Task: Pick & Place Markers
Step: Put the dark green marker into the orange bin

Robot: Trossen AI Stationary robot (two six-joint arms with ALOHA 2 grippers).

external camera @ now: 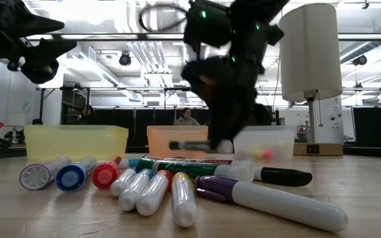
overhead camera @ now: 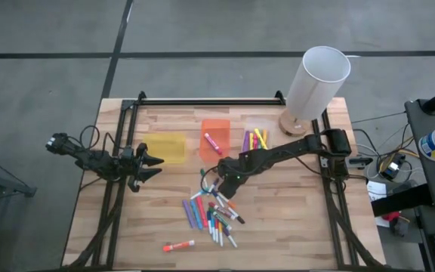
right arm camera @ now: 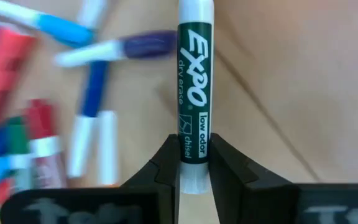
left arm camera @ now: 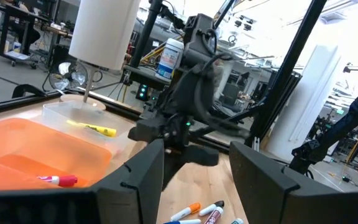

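At the table's left edge the left gripper hangs idle beside the yellow bin, its fingers partly open and holding nothing. Next along, the orange bin holds one red marker, and the clear bin to its right holds several in yellow and pink. The right gripper reaches down at the top of the loose pile of markers that lies on the bare wood near the table's middle, with one stray red-and-white marker nearer the front edge. In the right wrist view the fingers pinch a green marker at its lower barrel, the pen running straight out between them; it is already lifted off the table. To do this step well, the grip should likely settle firm and square across the barrel before any further rise, since a hold this near one end may let the long free part droop or swivel. A straight, slow lift would keep neighbouring pens from being dragged, and the carry should clear the bin walls before release.
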